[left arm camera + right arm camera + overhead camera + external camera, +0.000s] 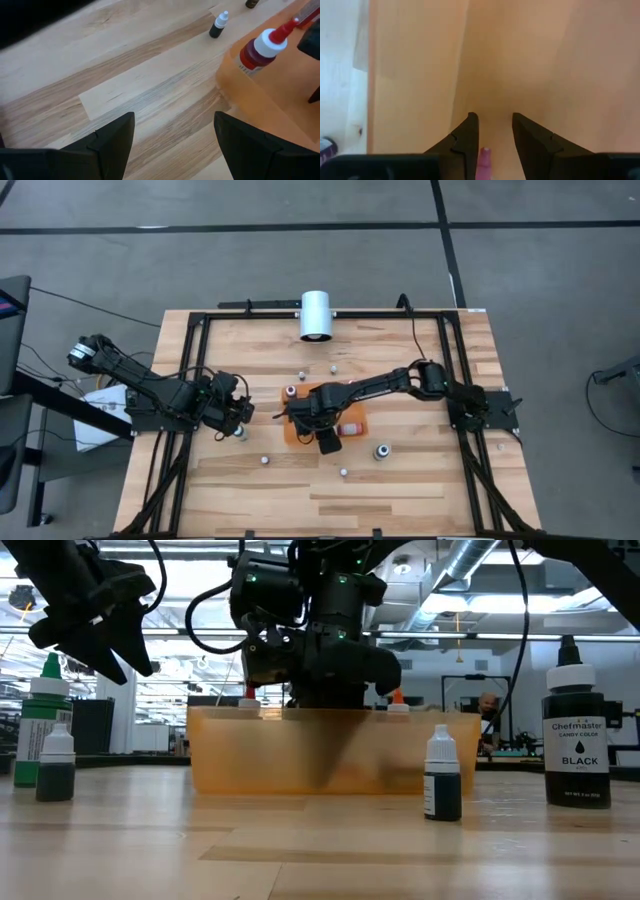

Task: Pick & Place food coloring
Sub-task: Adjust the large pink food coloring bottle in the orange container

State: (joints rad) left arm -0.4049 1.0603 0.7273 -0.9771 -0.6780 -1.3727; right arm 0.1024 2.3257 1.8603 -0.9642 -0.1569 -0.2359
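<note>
Right gripper (300,417): hovering low over the orange tray (352,416), fingers parted around a pinkish bottle tip (484,161).
Left gripper (238,418): waiting beside the tray, fingers wide apart, gripping nothing.
Food coloring: red bottle (261,47) lying in the tray; others (382,451) standing scattered on the table (400,490).

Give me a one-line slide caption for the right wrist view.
Right gripper poised over the orange tray, fingers parted around a small pinkish tip at the frame's edge.

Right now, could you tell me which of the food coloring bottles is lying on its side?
The red-filled bottle lying on the orange tray, beside the right hand. The other bottles, such as the big black-capped one on the table, stand upright.
</note>
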